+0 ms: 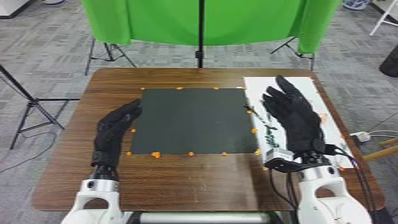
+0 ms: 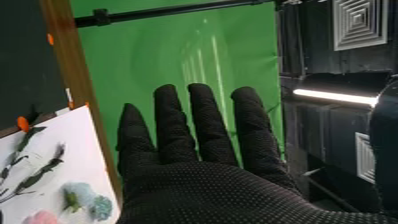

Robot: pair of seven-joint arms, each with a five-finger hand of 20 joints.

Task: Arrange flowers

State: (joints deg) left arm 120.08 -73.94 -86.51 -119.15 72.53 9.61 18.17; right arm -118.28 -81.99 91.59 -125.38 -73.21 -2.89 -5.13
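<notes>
several flowers (image 2: 78, 194), near right fingers (image 1: 281, 107), apart

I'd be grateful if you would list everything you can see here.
Leafy stems: at least two, green, on the sheet
Blooms: at least three, blue-green and pink, on the sheet
Sheet: one, white, table's right side
Mat: one, dark, on the table
Markers: several, orange, around the mat
Table: one, brown, centre
Backdrop: one, green, beyond the table
Stands: several, black, around the table
Robot hands: two, black, above the table
Arms: two, white, near edge
</notes>
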